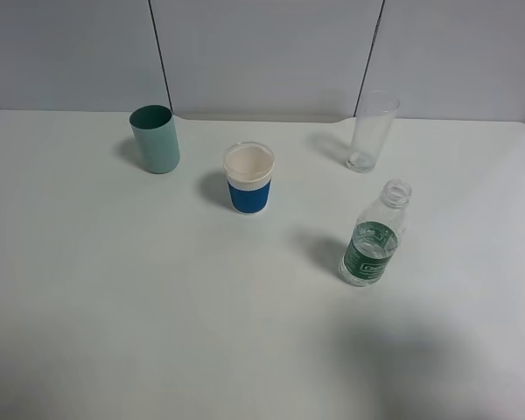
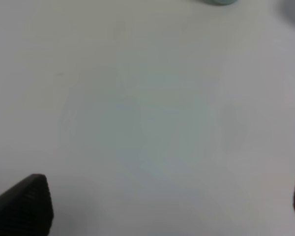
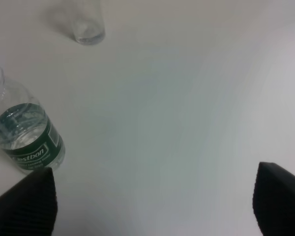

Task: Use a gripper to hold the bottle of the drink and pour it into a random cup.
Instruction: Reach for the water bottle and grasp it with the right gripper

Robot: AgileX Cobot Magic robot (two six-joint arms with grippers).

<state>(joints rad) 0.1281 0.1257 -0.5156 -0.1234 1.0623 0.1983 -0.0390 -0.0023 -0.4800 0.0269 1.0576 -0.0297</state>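
The bottle of the drink [image 1: 372, 245] stands upright and uncapped on the white table, right of centre, clear with a green label band. In the right wrist view the bottle [image 3: 27, 132] is beside one finger of my right gripper [image 3: 155, 201], outside the open jaws, which hold nothing. My left gripper [image 2: 162, 201] is open over bare table. Three cups stand farther back: a green cup [image 1: 156, 138], a white cup with a blue band [image 1: 249, 178] and a tall clear glass [image 1: 372, 131]. Neither arm shows in the exterior high view.
The clear glass [image 3: 88, 24] appears beyond the bottle in the right wrist view. The white table [image 1: 114, 306] ends at a grey panelled wall [image 1: 262, 52] behind the cups. A soft shadow lies at the table's front right.
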